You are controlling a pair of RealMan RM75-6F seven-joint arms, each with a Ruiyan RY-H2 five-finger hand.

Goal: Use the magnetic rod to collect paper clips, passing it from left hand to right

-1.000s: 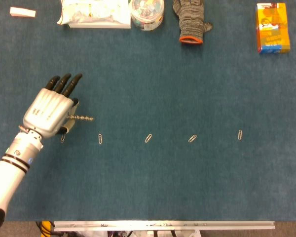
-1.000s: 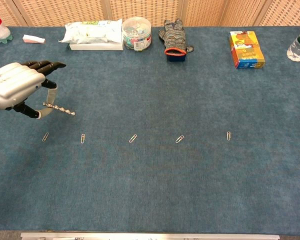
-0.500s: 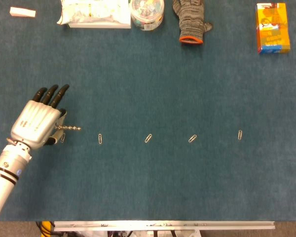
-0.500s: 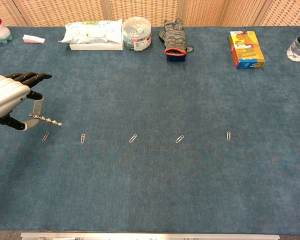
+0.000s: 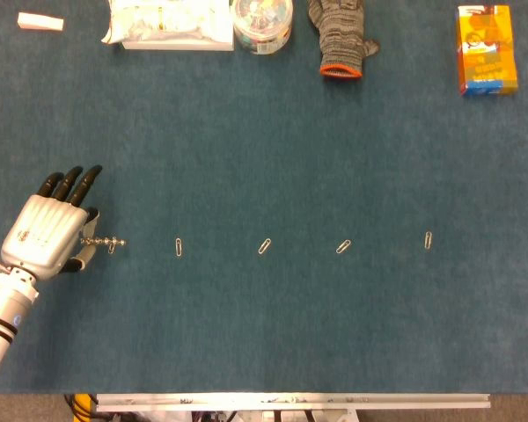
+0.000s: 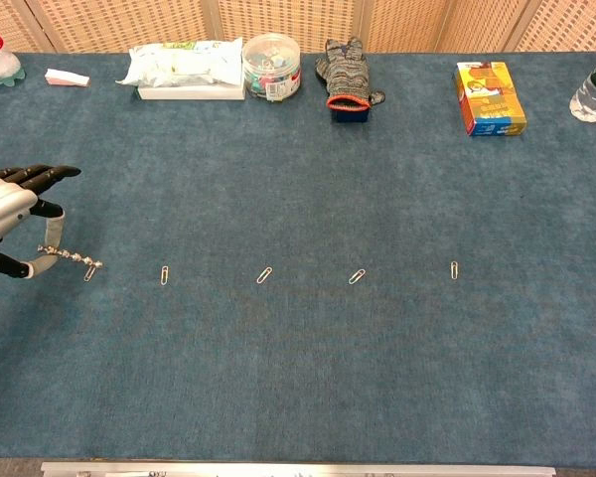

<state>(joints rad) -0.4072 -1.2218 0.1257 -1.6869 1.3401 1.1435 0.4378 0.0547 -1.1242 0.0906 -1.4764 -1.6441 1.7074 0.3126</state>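
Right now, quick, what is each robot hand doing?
Left hand: holding the magnetic rod, its tip at the first paper clip.
Right hand: not in view.

A counter [image 6: 377,378] covered in blue-teal felt-like cloth fills nearly all of both views, evenly lit with only soft shadows. Behind its far edge, the chest view shows woven wicker-pattern panels [image 6: 278,20] in pale wooden frames. A metal rail [image 5: 290,401] runs along the counter's near edge.
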